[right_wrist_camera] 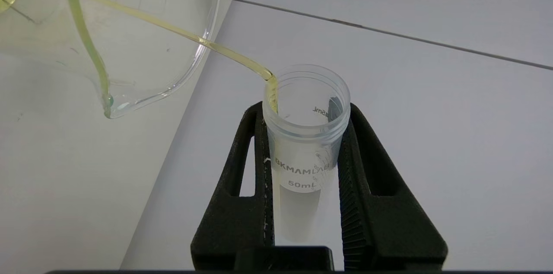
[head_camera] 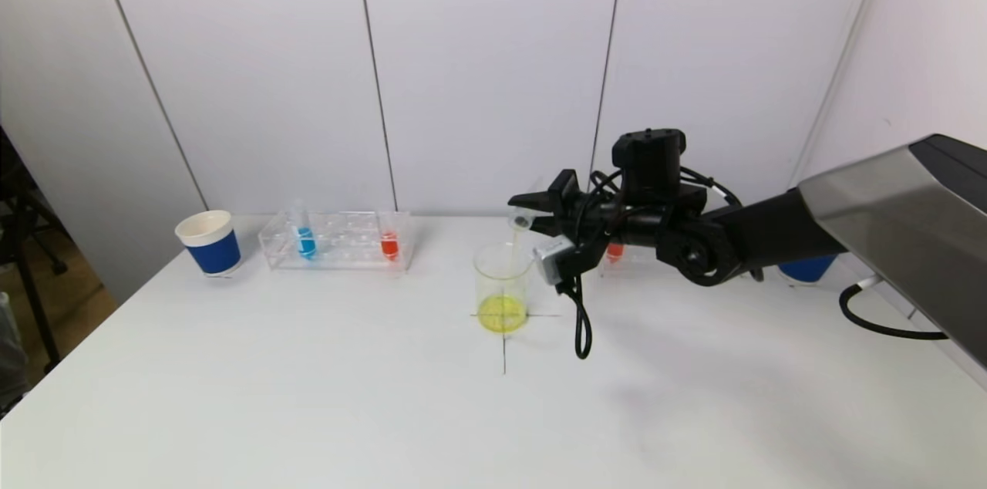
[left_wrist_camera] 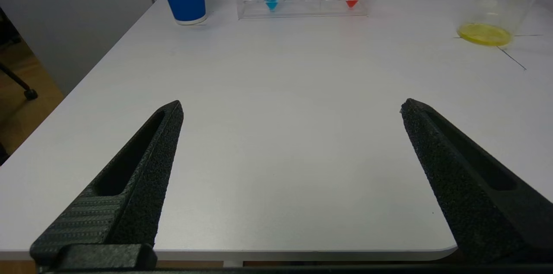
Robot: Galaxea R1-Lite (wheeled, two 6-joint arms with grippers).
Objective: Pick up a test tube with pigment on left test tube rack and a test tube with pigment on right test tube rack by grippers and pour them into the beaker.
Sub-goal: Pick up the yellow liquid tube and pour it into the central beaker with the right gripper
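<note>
A clear plastic test tube (right_wrist_camera: pixel 302 135) with a threaded open mouth and printed volume marks lies tipped over above the rim of a clear glass beaker (head_camera: pixel 503 281), which stands on a black cross mark in the middle of a white table (head_camera: pixel 308 396). A thin stream of yellow liquid (right_wrist_camera: pixel 173 27) runs from the tube's lip down into the beaker, where a shallow yellow pool (head_camera: pixel 502 313) covers the bottom. The tube itself looks almost drained, only a pale tint left inside. The right gripper (right_wrist_camera: pixel 302 122) is clamped on the tube just below its mouth, one black finger on each side, and hangs just behind and to the right of the beaker in the head view.

On the far left of the table a clear plastic test tube rack (head_camera: pixel 339 242) holds a tube of blue liquid (head_camera: pixel 306 242) and a tube of red liquid (head_camera: pixel 389 244), with a blue and white paper cup (head_camera: pixel 209 242) beside it. The right rack is almost wholly hidden behind the right arm; only a bit of red liquid (head_camera: pixel 614 251) shows there, and part of another blue cup (head_camera: pixel 806 269).

The left gripper (left_wrist_camera: pixel 289 109) hovers over the near left edge of the table, its fingers spread wide and holding nothing; it does not show in the head view.
</note>
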